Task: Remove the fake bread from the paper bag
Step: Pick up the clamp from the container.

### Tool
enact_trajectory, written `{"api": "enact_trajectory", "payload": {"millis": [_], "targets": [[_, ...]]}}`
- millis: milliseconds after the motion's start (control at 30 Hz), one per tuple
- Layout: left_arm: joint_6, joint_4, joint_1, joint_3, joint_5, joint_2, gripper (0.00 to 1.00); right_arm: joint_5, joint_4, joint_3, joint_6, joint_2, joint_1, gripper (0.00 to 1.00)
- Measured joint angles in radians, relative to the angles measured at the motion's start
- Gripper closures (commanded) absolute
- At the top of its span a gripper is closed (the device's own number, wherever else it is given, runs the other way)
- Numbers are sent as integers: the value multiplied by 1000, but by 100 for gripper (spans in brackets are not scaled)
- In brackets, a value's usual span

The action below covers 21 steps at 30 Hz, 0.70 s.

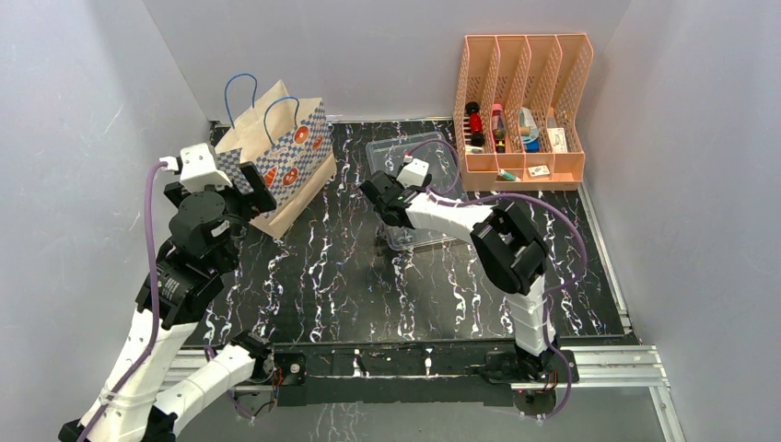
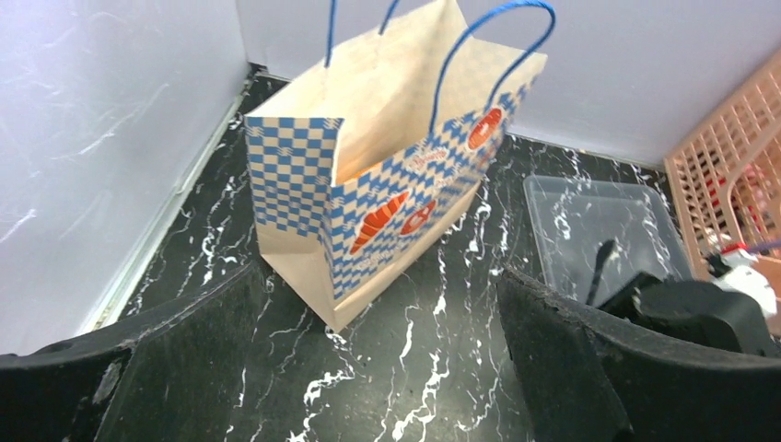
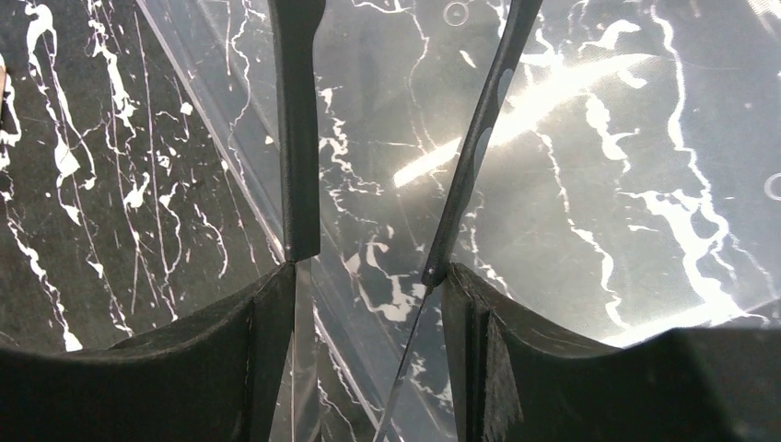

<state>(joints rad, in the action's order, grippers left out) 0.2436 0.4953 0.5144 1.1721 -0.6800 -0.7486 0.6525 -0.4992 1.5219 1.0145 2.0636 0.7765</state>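
The left gripper (image 1: 247, 177) hovers at the desk's (image 1: 368, 295) left side, jaws spread wide and holding nothing, facing the paper bag (image 1: 287, 155) that stands upright just beyond at the back left. What the bag holds cannot be seen. The right gripper (image 1: 370, 190), jaws partly apart and holding tongs, points down into the clear tray (image 1: 387, 155). An orange rack (image 1: 525, 101) stands at the far right.

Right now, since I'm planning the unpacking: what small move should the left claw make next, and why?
Probably lift the left claw over the open mouth of the tan, blue-checkered paper bag: it stands wide open just short of the upright bag, and no bread shows outside.
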Motion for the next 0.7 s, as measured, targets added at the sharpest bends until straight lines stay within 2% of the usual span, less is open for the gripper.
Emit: {"api": "enact_trajectory", "payload": {"millis": [133, 400, 700], "targets": [[0, 13, 0, 42, -65, -37, 2, -5, 38, -76, -30, -63, 0, 47], [-22, 61, 0, 229, -152, -241, 2, -42, 118, -216, -113, -212, 0, 47], [-24, 188, -79, 505, -68, -474, 2, -85, 197, -325, -185, -355, 11, 48]]}}
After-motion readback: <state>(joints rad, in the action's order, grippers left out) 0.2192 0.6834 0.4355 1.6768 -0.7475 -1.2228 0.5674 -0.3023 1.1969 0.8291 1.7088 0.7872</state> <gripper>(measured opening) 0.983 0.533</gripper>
